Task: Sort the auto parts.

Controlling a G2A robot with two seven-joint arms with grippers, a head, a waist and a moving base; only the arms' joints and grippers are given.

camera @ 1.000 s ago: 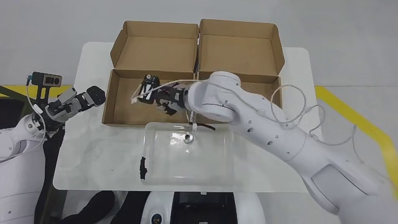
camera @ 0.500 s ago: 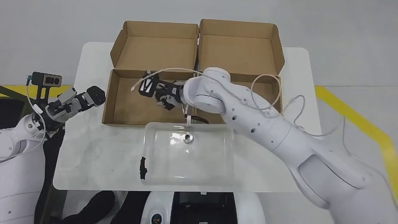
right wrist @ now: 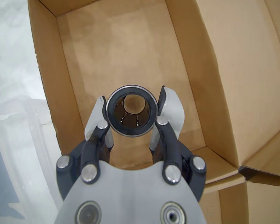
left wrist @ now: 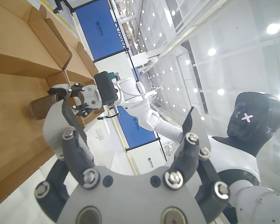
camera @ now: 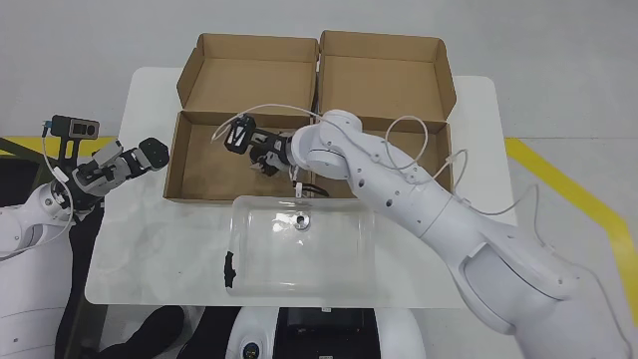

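Right wrist view: my right gripper [right wrist: 132,99] is clamping a black-rimmed cylindrical bearing [right wrist: 110,113] by its sides, holding it above the left cardboard box [right wrist: 121,47]. My left gripper [left wrist: 127,108] is hovering with fingers spread apart, gripping nothing, beside the table's [camera: 130,239] left edge.
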